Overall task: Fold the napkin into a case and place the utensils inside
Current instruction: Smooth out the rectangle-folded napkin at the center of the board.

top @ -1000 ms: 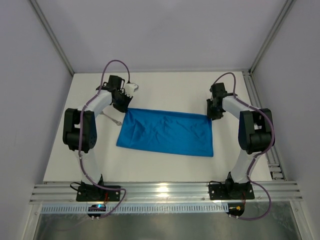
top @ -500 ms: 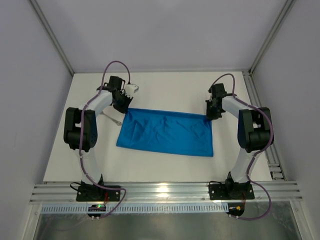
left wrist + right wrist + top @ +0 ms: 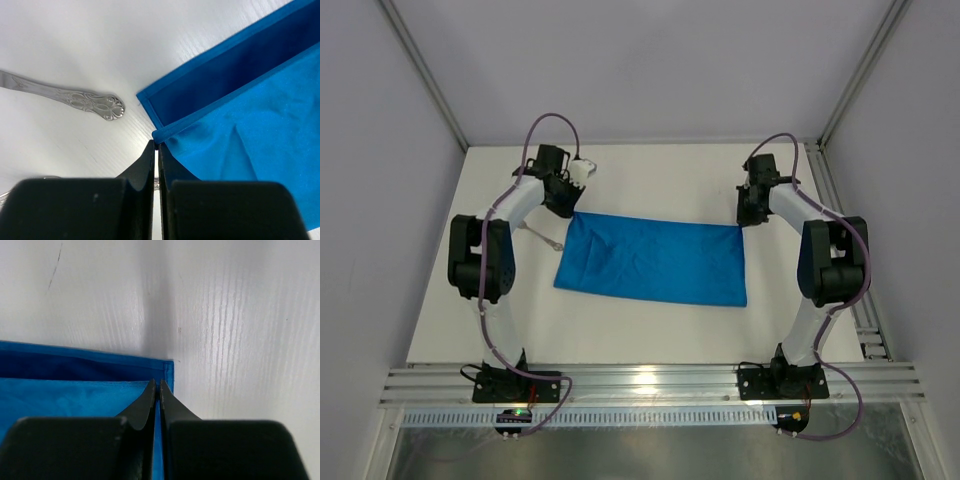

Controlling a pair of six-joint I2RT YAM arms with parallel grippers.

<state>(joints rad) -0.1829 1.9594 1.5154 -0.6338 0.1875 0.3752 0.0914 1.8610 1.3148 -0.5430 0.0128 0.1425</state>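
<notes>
Since a second ago both arms have drawn back a little, pulling the far edge of the napkin [image 3: 655,260] straighter, and the right gripper [image 3: 750,217] has closed. It now pinches the napkin's far right corner, jaws together on the cloth's top layer. The left gripper [image 3: 568,203] is likewise clamped on the far left corner. An ornate silver utensil handle [image 3: 95,102] lies just left of that corner, apart from the napkin.

Left of the left claw [image 3: 156,150], an ornate utensil handle [image 3: 75,100] runs off the picture's edge, so knife or fork cannot be told. The napkin [image 3: 250,135] is cut off rightward, and the right claw [image 3: 157,385] hides its near part.
</notes>
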